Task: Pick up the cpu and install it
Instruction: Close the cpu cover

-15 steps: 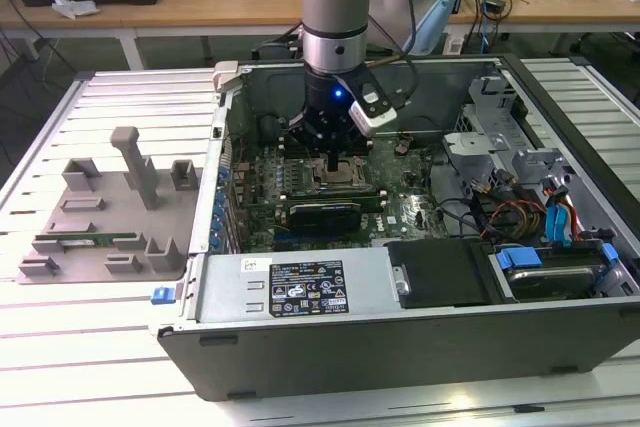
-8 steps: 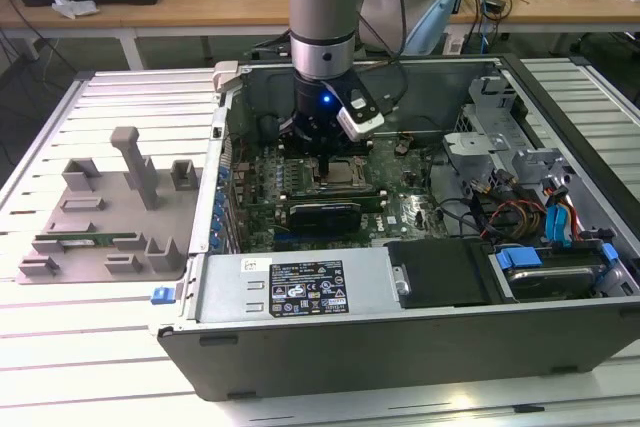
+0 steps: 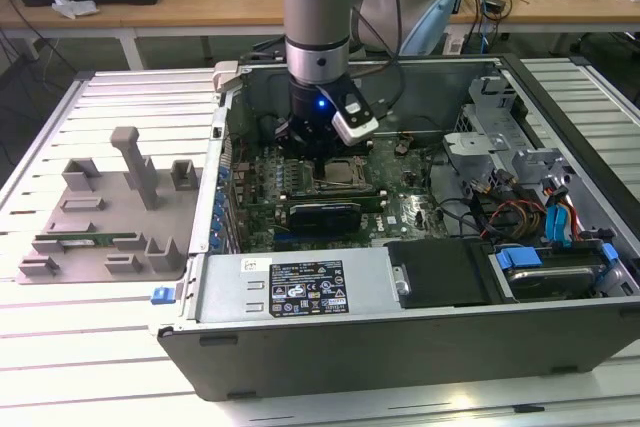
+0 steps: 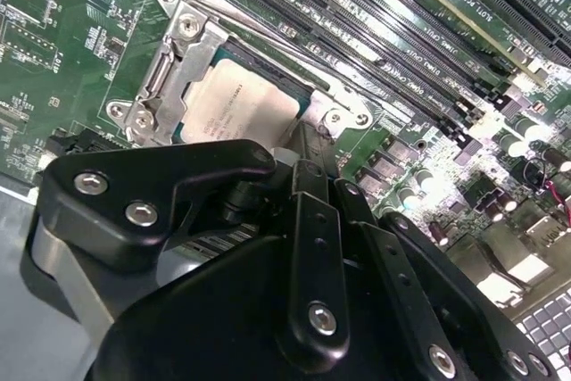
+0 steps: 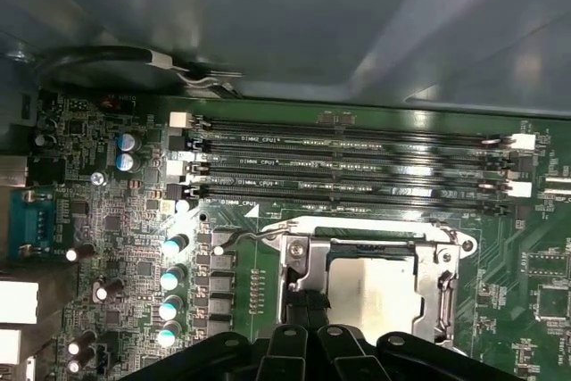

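The cpu (image 3: pixel 336 176) lies flat in its socket on the green motherboard inside the open computer case (image 3: pixel 400 337), silvery top up. Its metal socket frame (image 4: pixel 169 60) surrounds it. In both wrist views the cpu (image 4: pixel 239 106) (image 5: pixel 373 288) sits just past the gripper's tips. My gripper (image 3: pixel 316 150) hangs low over the socket, its black tips (image 4: pixel 306 136) (image 5: pixel 306 306) shut together at one edge of the chip, holding nothing.
Empty memory slots (image 5: pixel 357 167) run beside the socket. A black card (image 3: pixel 325 215) stands in front of it. A grey fixture tray (image 3: pixel 100 217) with a green memory stick (image 3: pixel 85 242) lies at the exterior view's left. Drives and cables (image 3: pixel 530 227) fill the case's right end.
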`<state>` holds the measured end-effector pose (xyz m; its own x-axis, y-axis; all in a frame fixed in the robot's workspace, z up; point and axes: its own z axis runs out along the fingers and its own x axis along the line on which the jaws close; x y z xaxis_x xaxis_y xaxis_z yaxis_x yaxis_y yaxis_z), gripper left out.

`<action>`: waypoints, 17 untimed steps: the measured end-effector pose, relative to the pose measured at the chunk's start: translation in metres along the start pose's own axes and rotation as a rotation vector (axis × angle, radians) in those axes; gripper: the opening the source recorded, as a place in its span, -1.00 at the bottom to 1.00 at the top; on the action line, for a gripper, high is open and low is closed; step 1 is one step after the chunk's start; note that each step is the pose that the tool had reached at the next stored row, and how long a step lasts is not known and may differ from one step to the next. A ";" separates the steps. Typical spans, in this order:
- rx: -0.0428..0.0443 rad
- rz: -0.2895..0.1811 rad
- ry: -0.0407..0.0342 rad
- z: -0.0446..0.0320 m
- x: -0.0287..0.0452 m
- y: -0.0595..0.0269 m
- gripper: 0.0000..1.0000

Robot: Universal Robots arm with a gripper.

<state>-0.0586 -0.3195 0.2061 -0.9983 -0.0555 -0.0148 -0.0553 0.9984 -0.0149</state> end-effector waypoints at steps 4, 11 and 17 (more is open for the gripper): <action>0.0003 0.000 0.0001 0.0019 0.0006 0.0000 -0.79; 0.0001 0.000 0.0001 0.0026 0.0006 0.0001 -0.79; -0.0004 0.000 -0.0003 0.0012 0.0005 0.0001 -0.79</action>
<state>-0.0591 -0.3194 0.2049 -0.9983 -0.0555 -0.0152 -0.0552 0.9984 -0.0145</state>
